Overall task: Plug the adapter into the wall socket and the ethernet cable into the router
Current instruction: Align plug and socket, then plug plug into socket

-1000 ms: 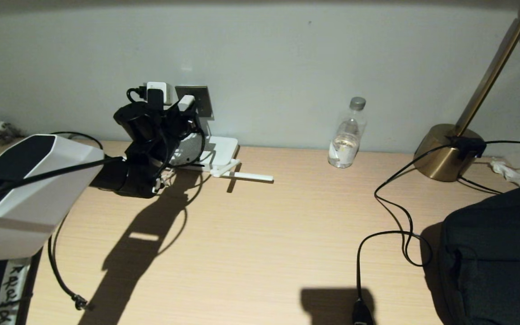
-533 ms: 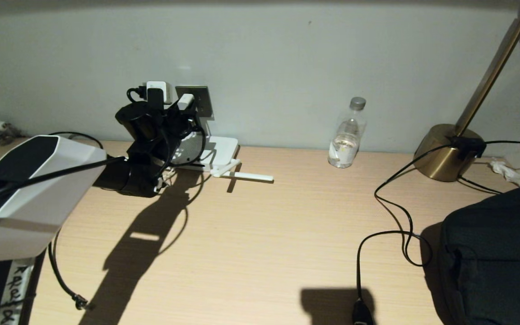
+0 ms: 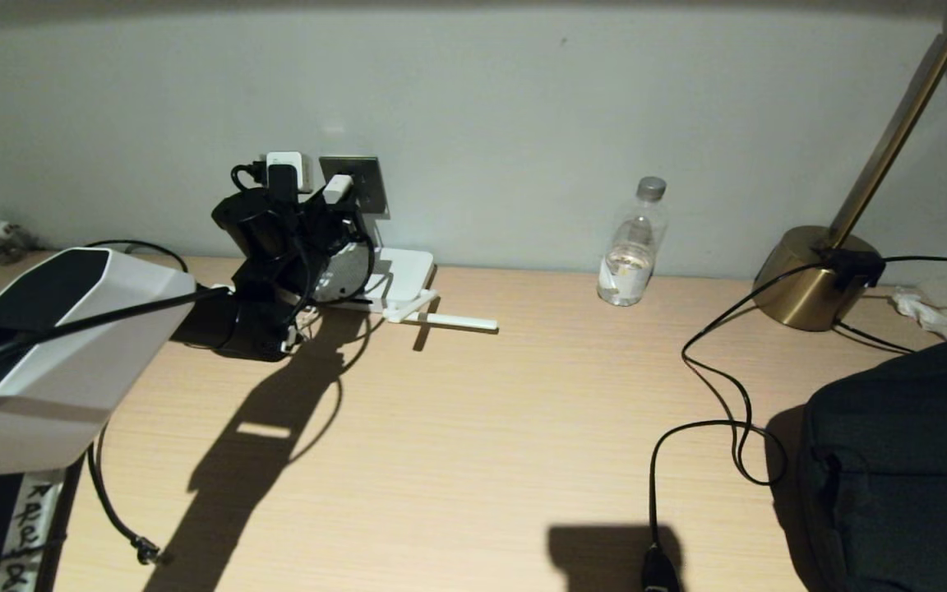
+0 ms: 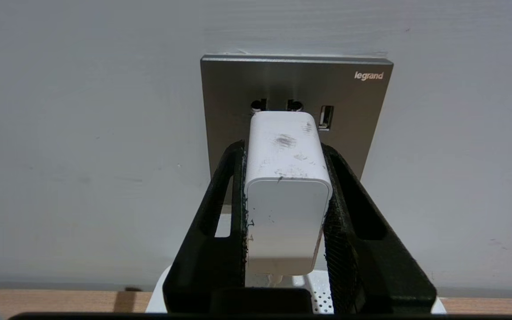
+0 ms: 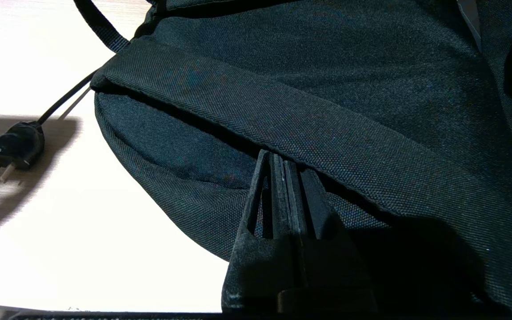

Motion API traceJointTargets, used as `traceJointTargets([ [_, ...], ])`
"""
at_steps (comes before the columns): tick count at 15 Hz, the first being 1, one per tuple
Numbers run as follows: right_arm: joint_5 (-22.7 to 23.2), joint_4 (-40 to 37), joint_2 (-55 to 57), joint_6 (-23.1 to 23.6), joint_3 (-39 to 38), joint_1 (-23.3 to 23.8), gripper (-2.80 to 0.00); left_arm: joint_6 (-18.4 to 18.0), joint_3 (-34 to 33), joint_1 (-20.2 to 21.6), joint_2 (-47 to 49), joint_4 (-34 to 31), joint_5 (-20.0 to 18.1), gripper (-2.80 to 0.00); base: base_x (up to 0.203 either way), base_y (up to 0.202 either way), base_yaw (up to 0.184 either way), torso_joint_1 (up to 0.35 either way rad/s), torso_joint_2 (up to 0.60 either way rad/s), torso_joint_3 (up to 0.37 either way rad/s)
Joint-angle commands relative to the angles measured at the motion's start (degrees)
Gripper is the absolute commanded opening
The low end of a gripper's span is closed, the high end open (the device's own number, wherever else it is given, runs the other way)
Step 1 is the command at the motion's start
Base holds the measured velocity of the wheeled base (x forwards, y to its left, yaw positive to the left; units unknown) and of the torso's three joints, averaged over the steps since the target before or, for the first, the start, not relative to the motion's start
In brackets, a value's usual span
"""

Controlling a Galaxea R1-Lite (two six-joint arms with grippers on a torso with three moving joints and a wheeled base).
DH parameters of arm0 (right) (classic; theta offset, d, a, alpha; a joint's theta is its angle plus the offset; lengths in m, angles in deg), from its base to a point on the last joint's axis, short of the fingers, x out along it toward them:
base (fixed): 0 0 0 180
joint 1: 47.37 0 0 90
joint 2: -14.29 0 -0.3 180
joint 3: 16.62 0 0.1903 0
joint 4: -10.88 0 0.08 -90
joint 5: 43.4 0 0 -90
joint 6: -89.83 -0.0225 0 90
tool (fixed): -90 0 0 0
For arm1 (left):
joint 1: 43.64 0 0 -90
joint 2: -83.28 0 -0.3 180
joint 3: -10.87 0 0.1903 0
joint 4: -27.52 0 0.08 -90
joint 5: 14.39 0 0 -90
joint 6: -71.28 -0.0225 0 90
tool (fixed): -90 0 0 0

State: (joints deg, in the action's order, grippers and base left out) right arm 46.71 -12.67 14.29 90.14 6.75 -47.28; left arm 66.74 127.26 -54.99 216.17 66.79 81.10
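One adapter (image 4: 287,186) gripped by left end effector (image 4: 285,155) at one wall socket (image 4: 296,84), right end effector (image 5: 282,178) closed.

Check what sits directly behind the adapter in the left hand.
The wall socket is behind the adapter, which the left hand grips. Two round holes and a USB port show above the adapter. Its prongs and the holes behind it are covered.

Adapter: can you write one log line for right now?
left gripper: shut on adapter | adapter at wall socket, seating unclear | right gripper: shut, idle over black bag
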Motion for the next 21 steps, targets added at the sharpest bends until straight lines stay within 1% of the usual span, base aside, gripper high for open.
traceJointTargets([
  [1,-0.02,0.01,0.09,0.05,0.00,-0.01,-2.80,-0.03,0.04,0.01,-0.09,0.38,0.05,-2.80,0.000,0.000,0.000,0.000,0.00,0.000],
  [21,-0.02,0.01,0.09,0.05,0.00,-0.01,-2.80,0.50,0.14,-0.16,0.79,0.75,-0.30,-2.80,0.000,0.000,0.000,0.000,0.00,0.000],
])
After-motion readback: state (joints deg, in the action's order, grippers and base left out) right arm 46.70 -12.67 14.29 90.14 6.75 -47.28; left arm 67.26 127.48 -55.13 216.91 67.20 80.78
